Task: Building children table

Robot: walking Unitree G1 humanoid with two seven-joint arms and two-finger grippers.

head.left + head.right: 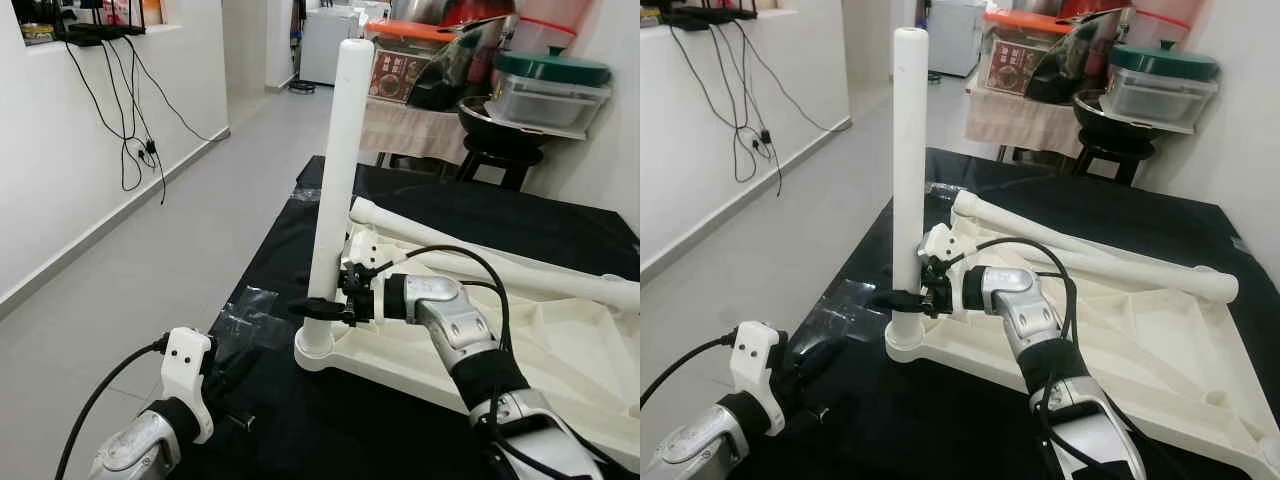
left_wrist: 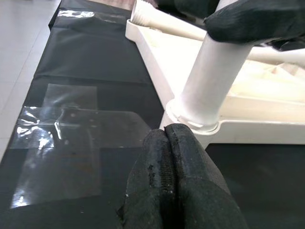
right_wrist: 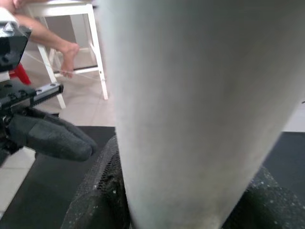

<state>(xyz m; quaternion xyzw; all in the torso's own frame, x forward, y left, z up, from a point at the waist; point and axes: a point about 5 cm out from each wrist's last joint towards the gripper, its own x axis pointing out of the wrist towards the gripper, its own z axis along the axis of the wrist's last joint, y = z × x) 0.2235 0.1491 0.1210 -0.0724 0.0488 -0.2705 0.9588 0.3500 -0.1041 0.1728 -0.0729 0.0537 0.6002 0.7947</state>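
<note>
One leg [image 1: 338,190] stood upright in the near-left socket of the tabletop [image 1: 570,350], pinched by the right gripper [image 1: 322,311]; left gripper [image 2: 167,143] pressed together; two legs [image 1: 500,262] lay unfitted.

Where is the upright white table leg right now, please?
The table leg stands in the tabletop's near-left corner socket, gripped low by the right gripper.

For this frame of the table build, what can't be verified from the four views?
- Whether the upright leg is fully seated in its corner socket: the right gripper covers the leg just above it in the eye views.
- The tabletop far corner: cut by the left eye view's right edge.
- Right wrist view: the leg is too close and blurred.
- Left gripper: hides the cloth beneath it in the left wrist view.
</note>
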